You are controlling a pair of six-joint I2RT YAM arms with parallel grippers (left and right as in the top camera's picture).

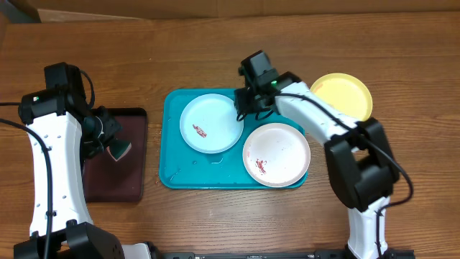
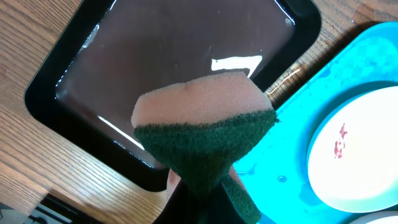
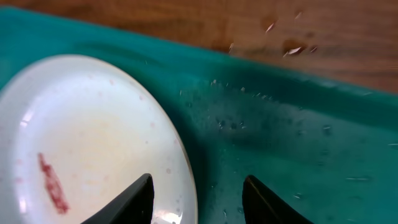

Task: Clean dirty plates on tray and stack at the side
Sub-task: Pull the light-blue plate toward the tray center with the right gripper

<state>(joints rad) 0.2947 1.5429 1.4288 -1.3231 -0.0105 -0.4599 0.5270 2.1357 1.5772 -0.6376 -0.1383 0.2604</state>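
Observation:
The teal tray (image 1: 171, 173) holds the light blue plate (image 1: 210, 122) on its left and the white plate (image 1: 277, 153) on its right; each has a reddish smear. The yellow-green plate (image 1: 341, 95) lies on the table right of the tray. My right gripper (image 1: 244, 108) is open and straddles the light blue plate's right rim. In the right wrist view one finger is over the plate (image 3: 87, 137), the other over the tray (image 3: 280, 124), around the gripper's centre (image 3: 196, 193). My left gripper (image 1: 111, 144) is shut on a pink-and-green sponge (image 2: 199, 118) above the dark tray.
A small dark maroon tray (image 1: 133, 183) with a wet bottom lies left of the teal tray; it also shows in the left wrist view (image 2: 155, 56). The teal tray (image 2: 323, 93) and light blue plate (image 2: 360, 155) show at that view's right. Water drops lie on the teal tray.

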